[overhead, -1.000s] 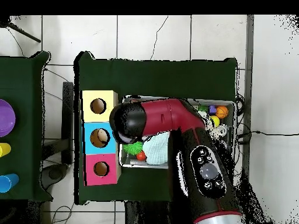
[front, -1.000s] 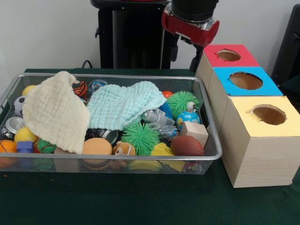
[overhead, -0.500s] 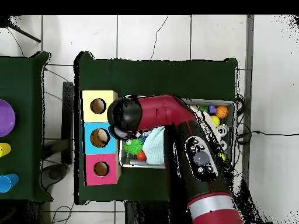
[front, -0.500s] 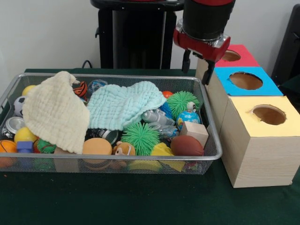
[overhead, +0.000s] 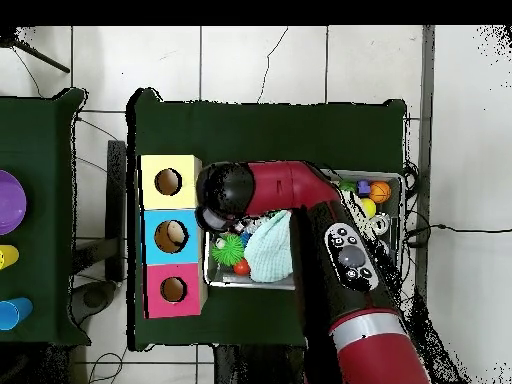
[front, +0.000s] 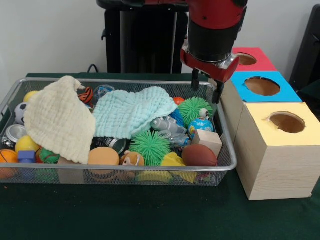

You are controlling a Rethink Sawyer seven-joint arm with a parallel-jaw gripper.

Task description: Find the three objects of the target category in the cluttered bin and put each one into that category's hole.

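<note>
A wire mesh bin [front: 226, 164] holds a heap of toys. A cream cloth [front: 57, 120] and a mint cloth [front: 132, 112] cover much of it. My gripper [front: 205, 90] hangs open and empty over the bin's right end, just above a green spiky ball [front: 195, 107] and a globe ball [front: 201, 126]. Close by lie a second green spiky ball [front: 150, 146], a wooden block [front: 207, 141] and a brown football [front: 199, 155]. To the right stand the red box [front: 262, 64], blue box [front: 286, 93] and yellow box [front: 260, 120], each with a round hole. What lies under the cloths is hidden.
The bin's left end holds a soccer ball [front: 20, 112], a silver can [front: 15, 132], a basketball [front: 6, 156] and a blue cube [front: 26, 156]. An orange ball [front: 103, 156] and a plush toy [front: 132, 159] lie at its front. In the overhead view my arm [overhead: 345, 260] covers most of the bin.
My gripper has come down from near the red box and shifted slightly right, so it now hangs low over the bin's right end. It stays open and empty. The toys have not moved.
</note>
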